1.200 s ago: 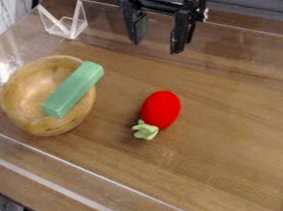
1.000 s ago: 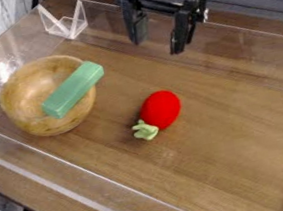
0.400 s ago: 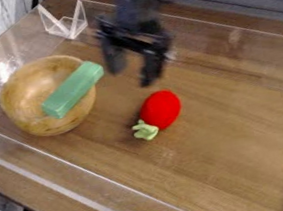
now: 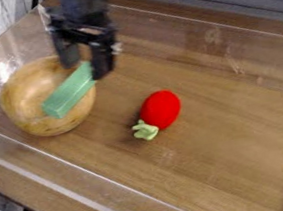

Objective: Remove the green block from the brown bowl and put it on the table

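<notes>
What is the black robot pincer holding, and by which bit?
Nothing: the black robot pincer is open, and the smooth mint-green block rests in the round brown wooden bowl.

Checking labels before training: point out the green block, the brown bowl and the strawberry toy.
green block (image 4: pixel 67 95): camera view, middle of its visible top face
brown bowl (image 4: pixel 24 105): camera view, inner left side
strawberry toy (image 4: pixel 161 108): camera view, middle of its red body

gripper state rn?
Hand: open, holding nothing, at the upper end of the green block in the brown bowl.
</notes>
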`<state>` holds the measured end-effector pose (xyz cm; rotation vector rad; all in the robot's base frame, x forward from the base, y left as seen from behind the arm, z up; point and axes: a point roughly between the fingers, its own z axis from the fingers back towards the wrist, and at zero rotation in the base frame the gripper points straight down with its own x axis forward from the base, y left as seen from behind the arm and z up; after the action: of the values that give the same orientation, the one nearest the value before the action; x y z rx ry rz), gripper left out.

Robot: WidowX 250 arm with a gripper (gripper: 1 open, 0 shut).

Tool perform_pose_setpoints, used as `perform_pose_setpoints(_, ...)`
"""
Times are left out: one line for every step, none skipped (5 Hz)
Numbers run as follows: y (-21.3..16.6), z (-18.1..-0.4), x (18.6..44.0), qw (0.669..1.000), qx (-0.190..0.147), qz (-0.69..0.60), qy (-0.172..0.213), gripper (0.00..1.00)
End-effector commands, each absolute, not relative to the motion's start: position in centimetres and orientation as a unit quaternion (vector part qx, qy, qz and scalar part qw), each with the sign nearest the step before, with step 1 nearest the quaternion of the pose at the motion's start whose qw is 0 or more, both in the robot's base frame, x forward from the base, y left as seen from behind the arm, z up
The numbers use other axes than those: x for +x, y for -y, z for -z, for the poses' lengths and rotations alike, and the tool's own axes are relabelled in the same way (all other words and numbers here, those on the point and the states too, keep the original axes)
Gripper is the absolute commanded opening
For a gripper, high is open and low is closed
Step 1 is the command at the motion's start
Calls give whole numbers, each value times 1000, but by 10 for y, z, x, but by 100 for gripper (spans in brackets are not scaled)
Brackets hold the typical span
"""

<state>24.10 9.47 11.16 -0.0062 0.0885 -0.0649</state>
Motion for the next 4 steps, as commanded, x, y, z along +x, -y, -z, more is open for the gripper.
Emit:
perform_pose_setpoints(-122, -121, 239, 1000, 6, 2, -15, 100)
perform_pose_setpoints(-126, -110, 251, 1000, -6, -14, -7, 100)
perform_pose_setpoints(-125, -99, 266, 1000, -19, -25, -1, 100)
perform_pose_setpoints(-136, -94, 267, 999, -25, -31, -1, 100)
